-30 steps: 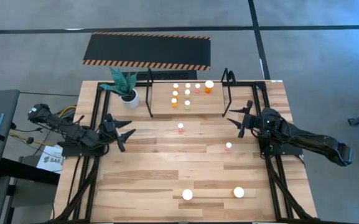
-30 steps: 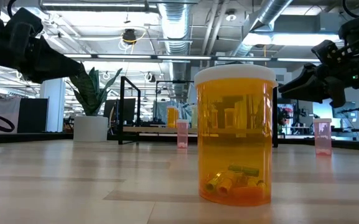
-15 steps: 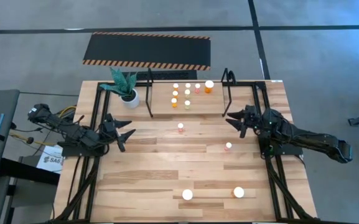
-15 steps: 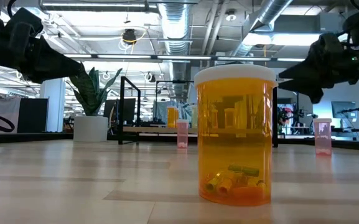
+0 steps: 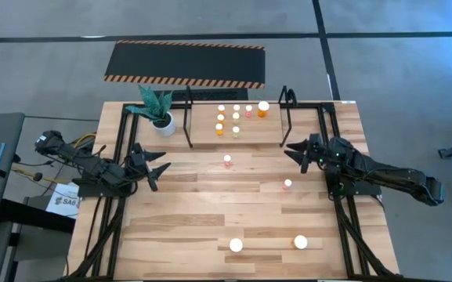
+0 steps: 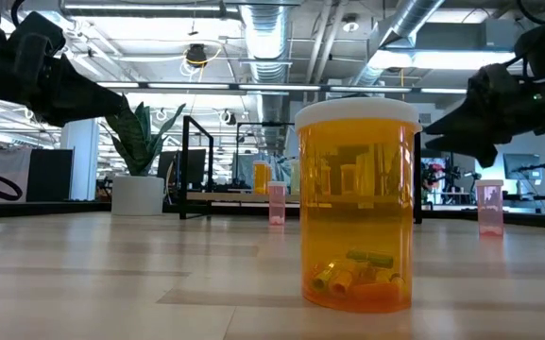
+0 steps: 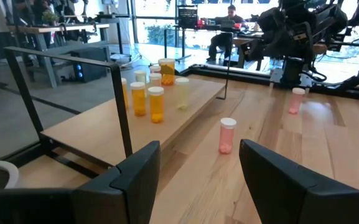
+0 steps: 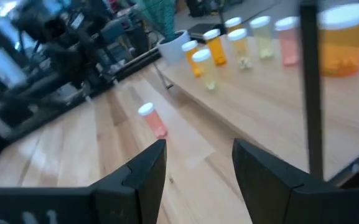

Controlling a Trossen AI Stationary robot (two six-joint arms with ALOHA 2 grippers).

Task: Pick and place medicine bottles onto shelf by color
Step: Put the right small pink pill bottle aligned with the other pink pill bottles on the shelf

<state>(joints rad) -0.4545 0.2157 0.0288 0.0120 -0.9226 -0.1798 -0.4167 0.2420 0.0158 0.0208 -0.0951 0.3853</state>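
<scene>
Several small white-capped medicine bottles [image 5: 235, 117], orange, yellowish and pink, stand upright on the shelf [image 5: 249, 135], a low black frame over a wooden board at the table's far side. Two pink bottles [image 5: 228, 160] [image 5: 287, 185] stand on the table's middle. Two larger orange ones [image 5: 236, 244] [image 5: 301, 242] stand near the front edge; one of them [image 6: 357, 203] fills the low view. My left gripper [image 5: 163, 160] hovers open at the table's left side, pointing level toward the pink bottle [image 7: 227, 135]. My right gripper [image 5: 292, 149] hovers open at the right, just in front of the shelf's right upright, nothing between its fingers [image 8: 148, 165].
A potted plant in a white pot [image 5: 163, 121] stands at the shelf's left end. The shelf's black uprights [image 5: 188, 117] [image 5: 287, 113] rise at both of its ends. A hazard-striped black mat [image 5: 185, 63] lies on the floor beyond the table.
My right gripper has rolled about its own axis, so its fingers now lie at a slant instead of side by side; it has stayed at the same spot. The left arm and all bottles have kept still.
</scene>
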